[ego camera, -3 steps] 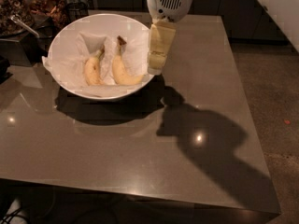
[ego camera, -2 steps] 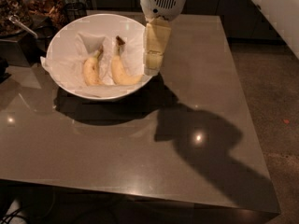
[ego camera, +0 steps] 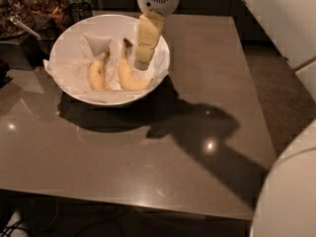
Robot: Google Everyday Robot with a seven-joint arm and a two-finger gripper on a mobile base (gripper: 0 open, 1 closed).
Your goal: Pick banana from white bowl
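Banana (ego camera: 129, 74) in bowl (ego camera: 63, 39); claw (ego camera: 143, 58) just beside

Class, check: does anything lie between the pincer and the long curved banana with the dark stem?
Nothing visible does. The pincer hangs over one side of the white bowl, right beside the banana. The shorter banana lies on the banana's other side, out of the path.

dim warm light, hard shadow of the end effector (ego camera: 143, 59) over the white bowl (ego camera: 106, 17) across the glossy table (ego camera: 123, 169)
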